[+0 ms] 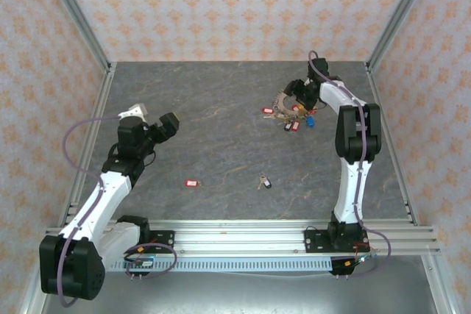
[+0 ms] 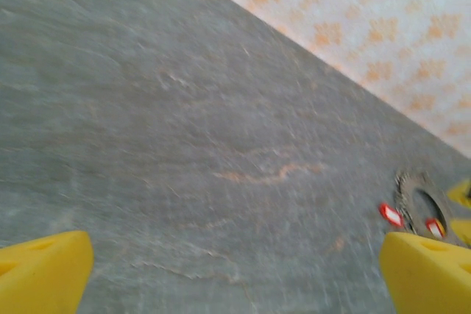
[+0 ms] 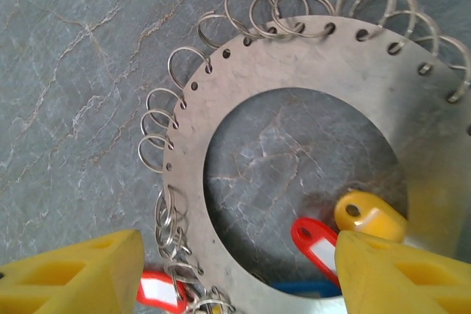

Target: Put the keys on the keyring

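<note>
Hovering right over the keyring (image 3: 294, 64), my right pincer (image 3: 235, 277) is spread wide and grips nothing. Its yellow fingers (image 3: 73, 273) straddle the near arc of the ring. One sits outside the rim on the left. The other overlaps the flat metal band on the right, though I cannot tell whether it touches.

The ring is a flat silvery disc with a big round hole, pierced all along its edge, and small wire loops (image 3: 158, 134) hang through those holes. Between my fingers lie a red tag (image 3: 316, 244), a yellow tag (image 3: 368, 215) and a sliver of blue. A second red tag sits close by the left finger.

My left pincer (image 1: 168, 124) hangs above the bare grey desk (image 1: 221, 108), well apart from the ring. It is open too, with nothing between its fingers. From its own camera the ring sits far ahead and off to the right.

The red-tagged key (image 1: 192, 182) lies flat on the desk, to the right of my left pincer and nearer the arm bases. The dark-tagged key (image 1: 264, 181) lies further right, roughly level with it, well back from my right pincer toward that arm's base. The two keys lie apart from each other, and neither pincer touches them.
</note>
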